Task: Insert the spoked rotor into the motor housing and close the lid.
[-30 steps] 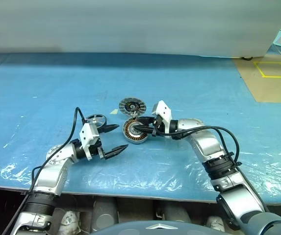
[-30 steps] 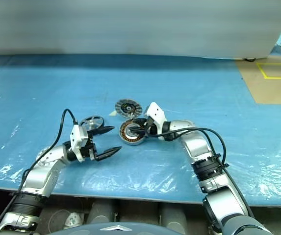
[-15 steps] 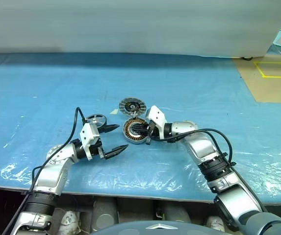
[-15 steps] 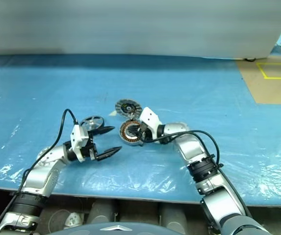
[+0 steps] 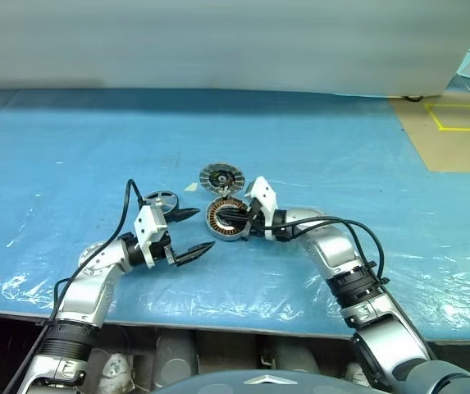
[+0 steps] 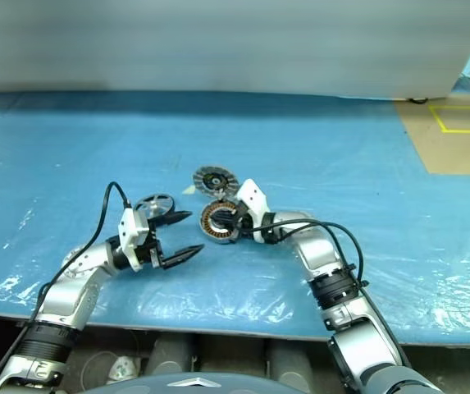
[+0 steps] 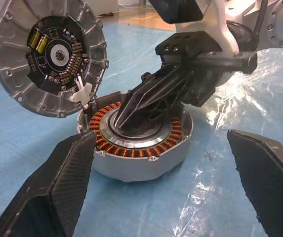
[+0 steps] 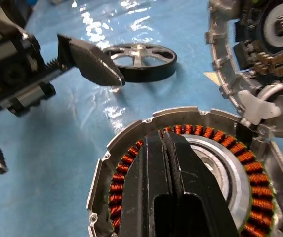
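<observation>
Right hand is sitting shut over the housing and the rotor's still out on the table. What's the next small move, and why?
Probably lift the right hand clear of the motor housing. Its shut fingers lie across the housing's pale centre, blocking the seat. The spoked rotor still lies flat on the table just beyond the open left hand, and the lid stands open behind the housing, so the rotor could go in once the centre is free.

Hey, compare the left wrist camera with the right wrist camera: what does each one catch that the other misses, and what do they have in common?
Left wrist view alone: the right arm's wrist behind its claw. Right wrist view alone: the spoked wheel lying flat on the blue sheet. Shared: the housing with copper windings, the lid next to it with its dark centre showing, and the shut right claw with its tips on the housing's centre.
</observation>
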### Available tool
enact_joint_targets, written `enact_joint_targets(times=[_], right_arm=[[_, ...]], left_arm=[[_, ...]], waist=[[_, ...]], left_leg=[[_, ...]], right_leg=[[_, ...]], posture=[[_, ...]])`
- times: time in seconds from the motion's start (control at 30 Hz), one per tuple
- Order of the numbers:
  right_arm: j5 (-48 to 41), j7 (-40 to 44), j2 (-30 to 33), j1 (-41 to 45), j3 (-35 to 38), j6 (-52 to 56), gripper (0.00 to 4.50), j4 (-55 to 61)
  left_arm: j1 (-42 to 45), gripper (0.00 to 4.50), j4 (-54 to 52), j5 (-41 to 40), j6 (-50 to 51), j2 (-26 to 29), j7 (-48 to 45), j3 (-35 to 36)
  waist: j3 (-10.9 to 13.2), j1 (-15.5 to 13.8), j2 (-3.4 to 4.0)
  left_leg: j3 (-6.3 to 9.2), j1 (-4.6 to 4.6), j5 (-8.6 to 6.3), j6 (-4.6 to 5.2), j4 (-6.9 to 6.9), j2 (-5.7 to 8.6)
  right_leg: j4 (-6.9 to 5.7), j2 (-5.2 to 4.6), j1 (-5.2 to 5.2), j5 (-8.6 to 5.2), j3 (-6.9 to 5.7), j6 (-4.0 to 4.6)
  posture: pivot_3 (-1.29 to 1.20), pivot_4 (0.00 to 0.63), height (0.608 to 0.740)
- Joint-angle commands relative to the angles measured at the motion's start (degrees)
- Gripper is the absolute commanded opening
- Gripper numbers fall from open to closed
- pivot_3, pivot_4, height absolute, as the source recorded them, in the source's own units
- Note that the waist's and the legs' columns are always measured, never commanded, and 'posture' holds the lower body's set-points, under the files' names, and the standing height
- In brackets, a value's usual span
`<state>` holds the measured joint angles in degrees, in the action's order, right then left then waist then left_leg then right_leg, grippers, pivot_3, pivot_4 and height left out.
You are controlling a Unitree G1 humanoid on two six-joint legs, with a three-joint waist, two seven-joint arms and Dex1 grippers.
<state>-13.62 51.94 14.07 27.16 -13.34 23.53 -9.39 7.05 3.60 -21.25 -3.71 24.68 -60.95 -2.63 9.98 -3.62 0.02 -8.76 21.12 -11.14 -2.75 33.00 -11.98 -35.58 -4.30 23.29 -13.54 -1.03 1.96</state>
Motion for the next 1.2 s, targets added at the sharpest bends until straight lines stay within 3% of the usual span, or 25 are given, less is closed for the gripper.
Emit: enact_joint_targets(times=[0.03,0.27,0.57,0.93,1.2], right_arm=[[-0.8,0.6,1.5,-0.3,1.4,-0.8,0.01,3.1],[3.9,-0.5,3.8,-1.1,-1.4,-3.6,0.01,2.6],[6.0,-1.4,1.5,-0.3,-4.5,-4.8,0.01,2.5],[2.0,0.9,2.2,0.6,-0.7,-5.2,0.01,3.2],[1.5,3.2,4.3,0.4,-0.5,-5.4,0.01,4.8]], left_arm=[[0.6,4.5,-2.2,-0.2,0.1,0.4,0.0,-0.1],[1.3,4.5,-1.6,-0.2,0.2,0.3,-0.4,-0.2],[1.7,4.5,-1.4,-0.1,0.2,0.4,-0.6,-0.4],[2.6,4.5,-1.0,-1.2,0.6,1.0,-0.5,1.4],[8.5,4.5,4.8,-3.0,2.7,5.3,-4.0,4.4]], waist=[[0.0,0.0,0.0],[0.0,0.0,0.0],[0.0,0.5,0.0],[0.0,0.9,0.0],[0.0,0.9,0.0]], left_leg=[[0.0,0.0,0.0,0.0,0.0,0.0],[0.0,-0.03,0.0,-0.01,-0.03,-0.01],[0.0,-0.04,0.0,-0.01,-0.03,-0.01],[0.0,0.0,0.0,0.0,-0.02,0.0],[0.0,-0.02,0.0,0.0,-0.02,0.0]], right_leg=[[0.0,0.0,0.0,0.0,-0.01,0.0],[-0.01,0.01,0.01,0.0,-0.01,0.0],[-0.02,0.01,0.0,0.0,-0.01,0.0],[0.0,0.01,0.01,0.0,-0.01,0.0],[-0.04,0.01,0.01,0.0,-0.01,0.0]], posture=[[0.0,0.15,0.74],[0.0,0.15,0.74],[0.0,0.15,0.74],[0.0,0.15,0.74],[0.0,0.15,0.74]])
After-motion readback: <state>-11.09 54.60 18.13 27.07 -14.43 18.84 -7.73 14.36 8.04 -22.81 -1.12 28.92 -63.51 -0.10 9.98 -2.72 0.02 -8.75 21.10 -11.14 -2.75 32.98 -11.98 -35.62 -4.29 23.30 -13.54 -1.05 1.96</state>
